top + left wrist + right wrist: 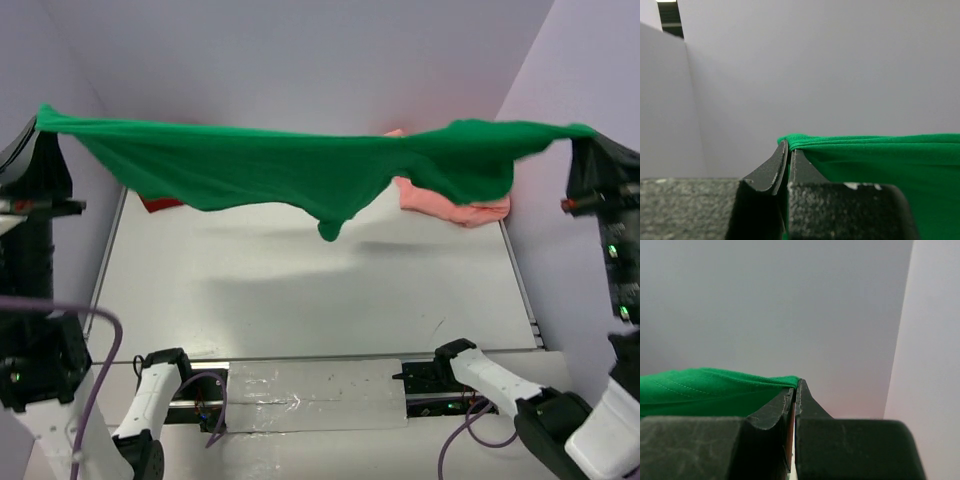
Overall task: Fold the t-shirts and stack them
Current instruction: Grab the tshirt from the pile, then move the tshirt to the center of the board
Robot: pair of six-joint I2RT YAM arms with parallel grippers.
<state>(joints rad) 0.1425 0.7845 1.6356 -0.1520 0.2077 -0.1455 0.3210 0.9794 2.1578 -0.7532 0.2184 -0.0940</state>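
Note:
The bright green t-shirt (300, 165) hangs stretched across the back of the workspace, held up in the air between both arms, its middle sagging to a point. My left gripper (42, 118) is shut on its left corner; in the left wrist view the green t-shirt (880, 160) runs off to the right from the left gripper (789, 146). My right gripper (588, 135) is shut on the right corner; the right wrist view shows the right gripper (796, 385) pinching the green t-shirt (700, 387). The salmon pink t-shirt (455, 205) lies at the back right, the dark red t-shirt (160, 203) peeks out at the back left.
The white table (300, 300) lies below the hanging cloth, with walls close behind and on both sides. A taped metal plate (310, 395) and the arm bases (165, 385) sit at the near edge, with purple cables (105, 350) beside them.

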